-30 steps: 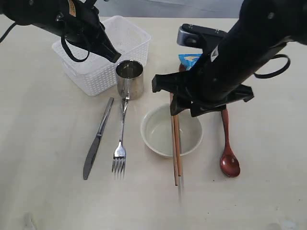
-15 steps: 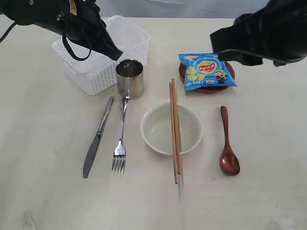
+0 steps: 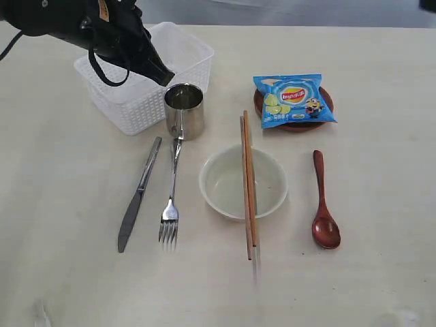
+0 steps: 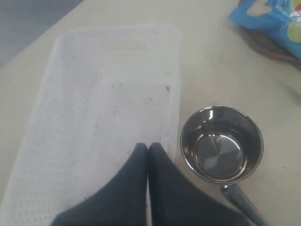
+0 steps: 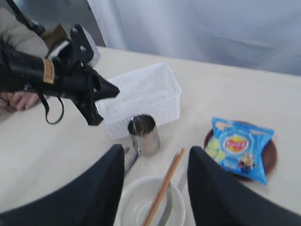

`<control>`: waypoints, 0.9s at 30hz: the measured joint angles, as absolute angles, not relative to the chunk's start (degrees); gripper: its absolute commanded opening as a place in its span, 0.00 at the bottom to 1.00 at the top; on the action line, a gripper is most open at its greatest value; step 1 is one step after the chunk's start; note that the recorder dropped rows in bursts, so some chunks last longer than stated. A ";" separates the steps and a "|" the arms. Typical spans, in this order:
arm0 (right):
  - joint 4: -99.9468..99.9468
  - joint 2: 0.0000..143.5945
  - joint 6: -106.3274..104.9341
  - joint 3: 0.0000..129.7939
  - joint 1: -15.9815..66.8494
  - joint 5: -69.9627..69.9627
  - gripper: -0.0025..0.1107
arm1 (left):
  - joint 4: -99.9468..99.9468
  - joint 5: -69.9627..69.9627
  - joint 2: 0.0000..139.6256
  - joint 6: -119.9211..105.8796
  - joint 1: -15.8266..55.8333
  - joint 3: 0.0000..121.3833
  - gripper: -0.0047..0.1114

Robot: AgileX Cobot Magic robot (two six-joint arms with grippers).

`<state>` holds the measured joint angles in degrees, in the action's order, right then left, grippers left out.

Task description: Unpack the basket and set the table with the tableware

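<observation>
Basket [image 3: 194, 49] lies on the tabletop [image 3: 68, 204] beneath the left gripper [image 3: 163, 78], which is closed on nothing; the cup [image 3: 184, 110] stands just beside its tip. The right gripper [image 5: 155, 153], partly open and empty, is raised high, away from bowl [image 3: 223, 185] and chopsticks [image 3: 248, 184].

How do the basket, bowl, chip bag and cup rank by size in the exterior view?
1. basket, clearly the largest
2. bowl
3. chip bag, only slightly smaller than the bowl, so these two are close
4. cup, the smallest
</observation>
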<state>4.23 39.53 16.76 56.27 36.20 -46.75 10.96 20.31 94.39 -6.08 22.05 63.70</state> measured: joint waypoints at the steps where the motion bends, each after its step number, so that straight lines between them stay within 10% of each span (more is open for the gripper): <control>1: 4.76 37.74 16.76 56.27 36.20 -45.57 0.40 | 10.96 20.31 94.39 -6.08 22.05 63.70 0.04; 5: 5.85 30.36 16.76 56.27 36.20 -40.07 0.37 | 10.96 20.31 94.39 -6.08 22.05 63.70 0.04; 9: 6.68 25.72 16.76 56.38 35.96 -36.45 0.02 | 10.96 20.31 94.39 -6.08 22.05 63.70 0.04; 27: 2.52 23.25 10.45 49.58 8.12 -33.93 0.02 | 10.96 20.31 94.39 -6.08 22.05 63.70 0.04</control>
<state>2.52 23.25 10.45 49.58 8.12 -33.93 10.96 20.31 94.39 -6.08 22.05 63.70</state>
